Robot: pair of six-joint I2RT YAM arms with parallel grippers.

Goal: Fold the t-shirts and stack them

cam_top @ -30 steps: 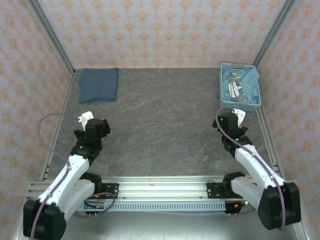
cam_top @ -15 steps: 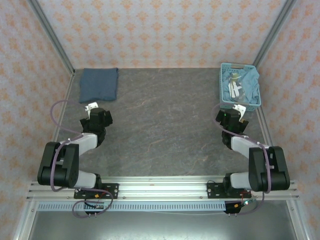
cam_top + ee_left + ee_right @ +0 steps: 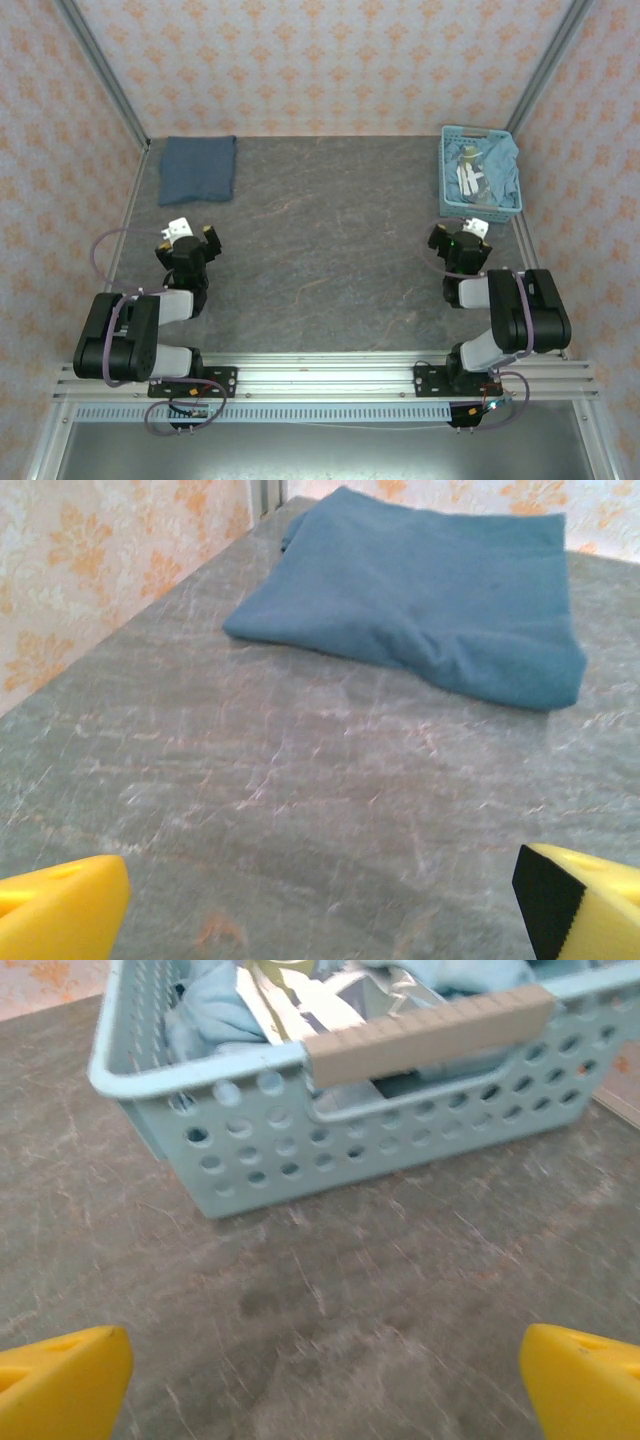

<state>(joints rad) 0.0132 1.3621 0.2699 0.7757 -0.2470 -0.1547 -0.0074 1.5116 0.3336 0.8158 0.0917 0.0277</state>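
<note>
A folded slate-blue t-shirt (image 3: 198,168) lies flat at the back left of the table, and it fills the top of the left wrist view (image 3: 420,590). Lighter teal-blue t-shirts (image 3: 497,165) are bunched in the light-blue basket (image 3: 479,170) at the back right; the right wrist view looks at that basket (image 3: 330,1150) from close by, cloth (image 3: 210,1015) showing over its rim. My left gripper (image 3: 187,240) is open over bare table, short of the folded shirt. My right gripper (image 3: 463,238) is open too, just in front of the basket. Both hold nothing.
The basket has a tan handle bar (image 3: 430,1035) on its near wall. Patterned walls and metal posts close in the table on three sides. The grey table (image 3: 330,250) lies bare between the two arms.
Both arms have folded up. The grippers have come nearer the table. The shirts and basket have not moved.
</note>
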